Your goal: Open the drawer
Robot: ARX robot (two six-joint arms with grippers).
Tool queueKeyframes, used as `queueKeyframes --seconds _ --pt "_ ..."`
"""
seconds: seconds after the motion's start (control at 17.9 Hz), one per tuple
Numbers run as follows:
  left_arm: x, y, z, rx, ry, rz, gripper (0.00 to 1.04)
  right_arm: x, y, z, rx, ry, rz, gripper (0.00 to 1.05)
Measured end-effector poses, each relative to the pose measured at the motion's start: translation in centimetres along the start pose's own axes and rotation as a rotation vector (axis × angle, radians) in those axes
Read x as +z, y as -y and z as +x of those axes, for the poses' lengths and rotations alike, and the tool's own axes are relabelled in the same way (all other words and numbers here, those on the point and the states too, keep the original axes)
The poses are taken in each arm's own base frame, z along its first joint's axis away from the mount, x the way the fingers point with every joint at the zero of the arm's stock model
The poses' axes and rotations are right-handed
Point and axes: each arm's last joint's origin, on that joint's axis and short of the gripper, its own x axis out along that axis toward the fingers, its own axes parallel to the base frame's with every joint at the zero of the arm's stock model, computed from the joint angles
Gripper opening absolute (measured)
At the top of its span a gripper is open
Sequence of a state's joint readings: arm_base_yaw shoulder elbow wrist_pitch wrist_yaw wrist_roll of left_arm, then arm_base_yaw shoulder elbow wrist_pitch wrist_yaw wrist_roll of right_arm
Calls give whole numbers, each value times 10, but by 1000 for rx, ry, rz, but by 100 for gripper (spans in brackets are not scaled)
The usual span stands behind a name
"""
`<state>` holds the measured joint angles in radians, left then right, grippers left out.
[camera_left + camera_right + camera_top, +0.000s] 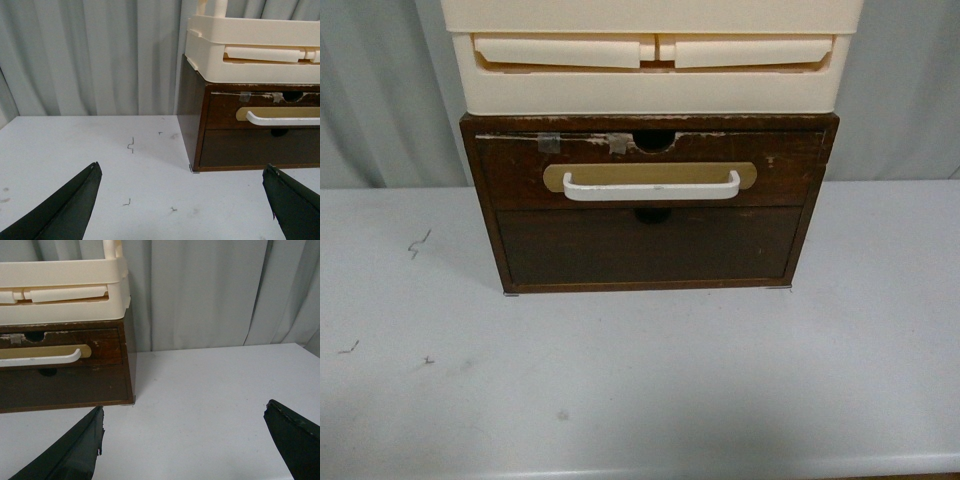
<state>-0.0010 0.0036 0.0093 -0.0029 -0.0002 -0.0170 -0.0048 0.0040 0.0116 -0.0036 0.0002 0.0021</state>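
The drawer (780, 165) is the wide shallow dark-brown upper front of a wooden cabinet. It is closed, with a white bar handle (651, 187) on a tan oval plate and a notched, chipped top edge with grey tape (549, 143). It also shows in the left wrist view (227, 110) and the right wrist view (105, 342). My left gripper (182, 175) is open and empty over the table, in front of the cabinet's left corner. My right gripper (184, 412) is open and empty in front of its right corner. Neither arm shows in the front view.
A plain dark-brown panel (648, 245) without handle sits below the drawer. A cream plastic drawer unit (650, 55) stands on the cabinet. The white table (640, 390) carries small dark pen-like marks. Grey curtains (380, 90) hang behind.
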Motion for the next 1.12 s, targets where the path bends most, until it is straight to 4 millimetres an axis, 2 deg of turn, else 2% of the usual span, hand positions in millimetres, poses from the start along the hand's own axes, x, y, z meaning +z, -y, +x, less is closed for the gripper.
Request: queueKeyframes --seconds 0.06,0.11,0.17,0.22,0.39,0.56,0.73,0.9,1.12 --pt "0 0 0 0 0 0 98 0 0 0 0 0 0 98" --pt "0 0 0 0 0 0 98 -2 0 -1 -1 -126 28 98" --pt "19 2 23 38 -510 -158 98 12 2 10 -35 -540 228 98" --pt "50 19 84 -131 -508 -477 98 20 7 41 12 -520 452 98" --pt "29 47 135 -252 -632 -760 98 15 -3 88 197 -521 719 98" --pt "20 75 179 -369 -659 -973 98 18 -19 151 330 -454 931 98" --pt "-5 87 218 -338 -678 -1098 98 -6 -38 204 355 -499 1010 98" --pt "-26 89 241 -313 -673 -1181 98 -31 -60 232 342 -589 1017 98" --pt "-36 85 267 -254 -659 -1246 98 -30 -90 262 366 -575 1023 98"
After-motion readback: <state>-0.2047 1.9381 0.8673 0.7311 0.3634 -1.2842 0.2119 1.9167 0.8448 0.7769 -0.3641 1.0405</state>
